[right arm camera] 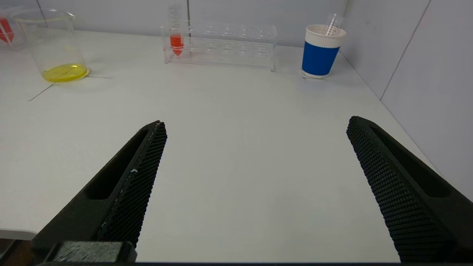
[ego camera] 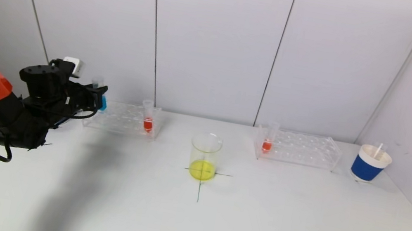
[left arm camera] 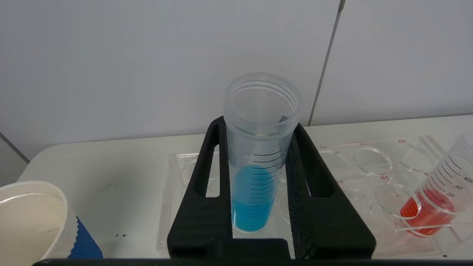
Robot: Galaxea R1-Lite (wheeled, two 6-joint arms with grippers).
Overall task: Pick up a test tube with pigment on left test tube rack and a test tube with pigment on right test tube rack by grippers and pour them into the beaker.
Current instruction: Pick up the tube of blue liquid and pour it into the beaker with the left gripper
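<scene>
Clear plastic rack, matt table

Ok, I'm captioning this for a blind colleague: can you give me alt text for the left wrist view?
The left gripper is shut on an open test tube of blue liquid, held upright over the clear left rack. A test tube of red liquid stands in the rack, and a blue-and-white paper cup sits on the white table.

Blue tube's base in view below the left tool's tips.
</scene>
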